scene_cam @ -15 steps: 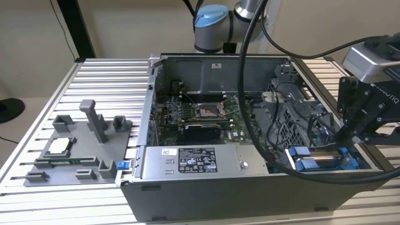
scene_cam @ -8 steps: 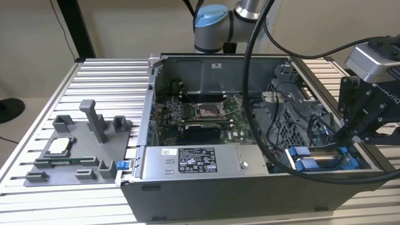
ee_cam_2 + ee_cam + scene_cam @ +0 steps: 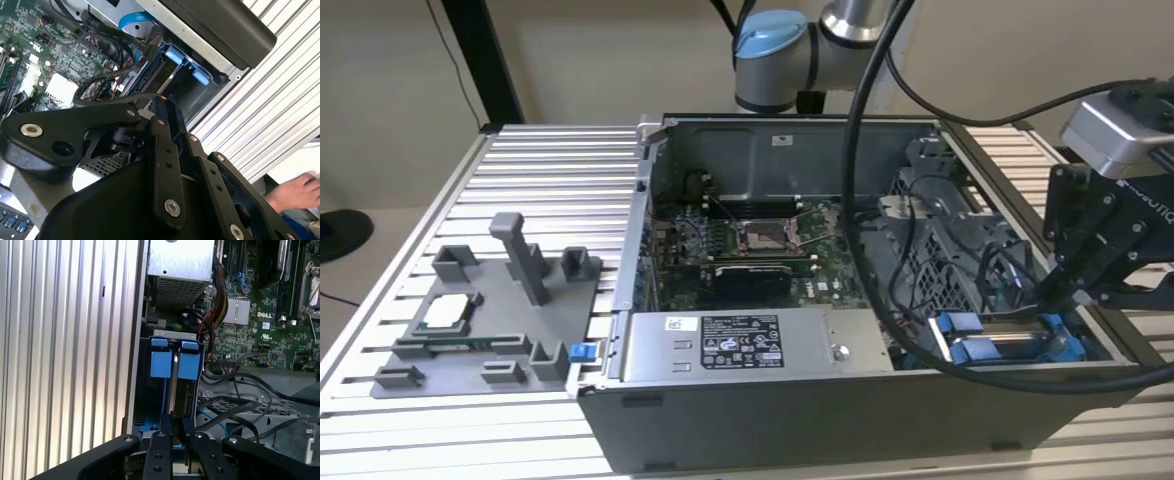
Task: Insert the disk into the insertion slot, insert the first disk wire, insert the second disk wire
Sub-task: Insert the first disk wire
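A ribbed aluminium table [image 3: 547, 170] fills the exterior view, and an open computer case [image 3: 761, 420] lies on it with its inside facing up. On the exterior view's left, beside the case, sits a grey plastic fixture [image 3: 494, 310] with upright posts. Inside the case you can see the green motherboard [image 3: 747, 240]. A silver labelled power-supply box [image 3: 747, 345] sits against the near wall.

Your arm comes in from the top of the exterior view. Thick black cables [image 3: 854, 200] hang from it across the case. The gripper [image 3: 1067, 295] is lowered at the exterior view's right end of the case, right over the insertion slot [image 3: 1014, 335], the grey metal drive bay in the near corner.

In the first wrist view the gripper [image 3: 172, 420] sits at the mouth of that bay. The disk [image 3: 160, 364] seems to stand on edge inside the slot. Two bright blue tabs of its carrier frame show at the far end, with a thin silvery edge running between them towards the gripper. The gripper is closed; whether it is holding that edge, you cannot tell.

In the second wrist view the gripper [image 3: 162, 107] is just above the other pair of blue tabs, at the bay's opposite end. Loose black wires [image 3: 107, 75] curl over the board beside the bay. A person's hand [image 3: 295, 192] rests beyond the table's edge
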Controlling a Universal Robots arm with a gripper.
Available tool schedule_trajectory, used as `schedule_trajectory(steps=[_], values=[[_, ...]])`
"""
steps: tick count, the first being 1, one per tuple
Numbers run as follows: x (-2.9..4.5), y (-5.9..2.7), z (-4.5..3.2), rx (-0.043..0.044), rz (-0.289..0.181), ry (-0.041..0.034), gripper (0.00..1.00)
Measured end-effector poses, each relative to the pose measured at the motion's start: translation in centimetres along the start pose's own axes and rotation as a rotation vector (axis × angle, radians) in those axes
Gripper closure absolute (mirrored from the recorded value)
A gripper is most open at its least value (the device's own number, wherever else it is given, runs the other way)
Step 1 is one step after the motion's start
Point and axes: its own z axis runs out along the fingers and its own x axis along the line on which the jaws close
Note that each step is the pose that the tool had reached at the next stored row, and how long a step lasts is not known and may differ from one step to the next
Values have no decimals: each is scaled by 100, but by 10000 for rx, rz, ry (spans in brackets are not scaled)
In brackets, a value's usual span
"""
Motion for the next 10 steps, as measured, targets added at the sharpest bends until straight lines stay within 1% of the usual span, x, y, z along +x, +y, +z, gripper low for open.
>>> schedule_trajectory(steps=[4,7,10], values=[[3,-48,6,-34,19,-8,100],[6,-90,6,-42,19,-7,100],[6,-102,7,-42,20,-8,100]])
